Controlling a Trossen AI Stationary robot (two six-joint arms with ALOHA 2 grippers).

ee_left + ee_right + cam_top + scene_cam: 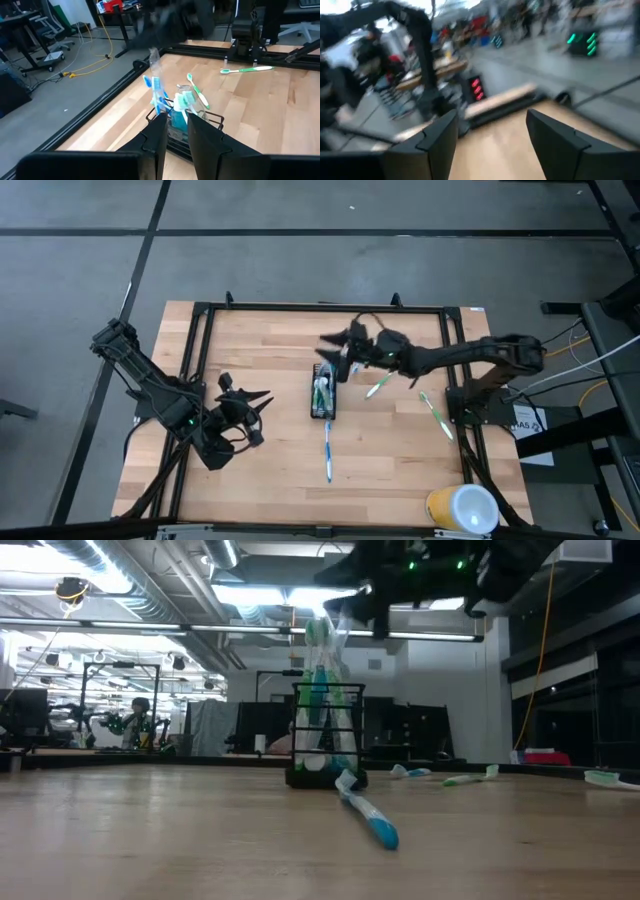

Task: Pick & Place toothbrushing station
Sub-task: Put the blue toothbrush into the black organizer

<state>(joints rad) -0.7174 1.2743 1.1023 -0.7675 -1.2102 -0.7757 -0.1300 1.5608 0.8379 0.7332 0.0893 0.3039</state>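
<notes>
While the small black rectangular mesh holder [322, 397] stands upright near the middle of the light wooden table [270, 360]:
Holder contents: blue-white and green-white toothbrushes, small blue tube [178, 116].
Loose brushes: blue-white toothbrush [328, 450] toward the near edge; two green-white toothbrushes [436, 414] toward the right edge.
Right gripper [335, 352]: fingers spread, empty, above the holder.
Left gripper [262, 402]: fingers nearly together, empty, left of the holder.

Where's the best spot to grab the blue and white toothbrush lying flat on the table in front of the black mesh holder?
Take the blue-and-white plastic toothbrush at mid-handle, from straight above, probably with the fingers across its narrow width. It lies flat on the wooden table, lengthwise away from the black mesh holder, with bare wood on both sides for the fingers.
</notes>
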